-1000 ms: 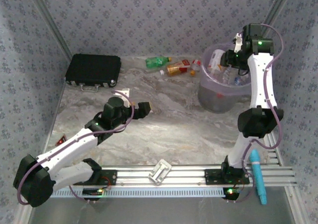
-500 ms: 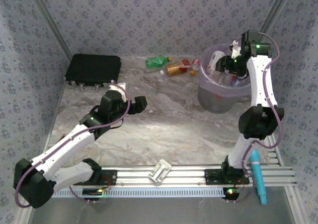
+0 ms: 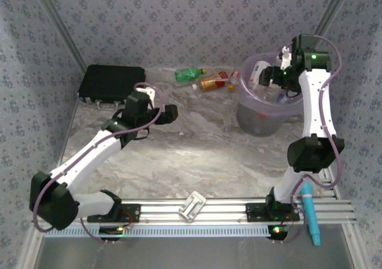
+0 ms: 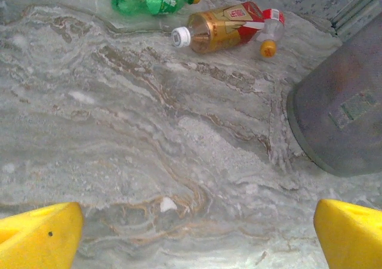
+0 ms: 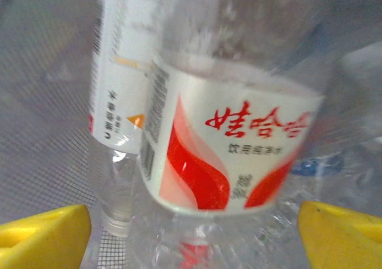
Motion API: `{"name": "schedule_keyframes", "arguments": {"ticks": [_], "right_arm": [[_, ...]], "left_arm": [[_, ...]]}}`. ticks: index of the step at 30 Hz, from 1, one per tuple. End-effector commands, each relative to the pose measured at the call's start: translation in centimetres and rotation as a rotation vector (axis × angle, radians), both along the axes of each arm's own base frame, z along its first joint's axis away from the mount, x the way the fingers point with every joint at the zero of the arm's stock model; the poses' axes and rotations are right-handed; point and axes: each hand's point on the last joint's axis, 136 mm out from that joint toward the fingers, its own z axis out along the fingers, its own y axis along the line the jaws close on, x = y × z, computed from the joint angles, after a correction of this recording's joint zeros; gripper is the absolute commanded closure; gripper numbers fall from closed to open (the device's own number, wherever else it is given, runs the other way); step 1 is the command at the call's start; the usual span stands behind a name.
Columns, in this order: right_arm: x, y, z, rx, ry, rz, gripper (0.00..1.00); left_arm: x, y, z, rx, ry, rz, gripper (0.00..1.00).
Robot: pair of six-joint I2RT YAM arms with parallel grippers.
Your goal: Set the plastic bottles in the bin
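Nearest you, the aluminium rail (image 3: 227,208) carries both arm bases. A small metal block (image 3: 192,205) rests on it between them, and a blue cylinder (image 3: 310,212) lies by its right end.

Beyond that, over the left half of the marbled table (image 3: 197,155), you have the left gripper (image 3: 170,113) pointing toward the far right. Its jaws stand wide apart, with the yellow fingertips (image 4: 39,236) at the edges of the left wrist view and only bare tabletop between them.

Further back on the right stands the bin (image 3: 256,117), upright on the table. Your right gripper (image 3: 270,75) hangs over its mouth. Its jaws are spread wide too, and its fingertips (image 5: 343,233) sit clear on either side of a clear bottle (image 5: 233,155) with a red-and-white label, so nothing is gripped. That bottle lies inside the bin, against a white-labelled bottle (image 5: 116,72).

Three bottles lie on their sides on the table near the back wall, left of the bin. These are a green bottle (image 3: 190,74), then an amber bottle (image 3: 213,82) with a white cap, and a small bottle (image 3: 234,77) with an orange cap touching the amber one's base.

At the far left corner sits the black case (image 3: 111,83), closed and flat.
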Motion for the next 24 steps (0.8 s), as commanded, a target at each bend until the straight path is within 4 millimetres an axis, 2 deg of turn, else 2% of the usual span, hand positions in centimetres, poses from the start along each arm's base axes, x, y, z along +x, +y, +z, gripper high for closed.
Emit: {"name": "schedule_keyframes", "arguments": {"ticks": [1,5,8,12,17,20,24], "right_arm": [[-1.1,-1.2,4.0,-0.040,-0.109,-0.054,0.06],[-1.8,-1.8,6.4,-0.059,-0.222,-0.090,0.06],[-2.5,-1.0,7.6,-0.035,-0.304,-0.074,0.06],[-3.8,0.7,7.5,0.035,-0.355,-0.028,0.06],[-5.3,2.8,6.3,0.130,-0.349,0.036,0.07],[-6.1,3.4,5.4,0.154,-0.338,0.060,0.07],[-6.5,3.7,4.4,0.164,-0.331,0.068,0.08]], "left_arm": [[2.7,-0.6,0.7,0.049,-0.009,-0.066,0.00],[7.7,-0.9,0.0,0.029,0.051,-0.029,0.00],[12.2,-1.3,-1.1,-0.080,0.122,0.036,0.00],[18.2,-2.0,-2.5,-0.214,0.175,0.106,0.00],[24.9,-3.1,-3.3,-0.006,0.037,0.014,0.00],[27.3,-4.3,-4.0,0.092,-0.019,-0.094,0.00],[29.9,-4.9,-7.1,0.114,-0.050,-0.133,0.00]]}}
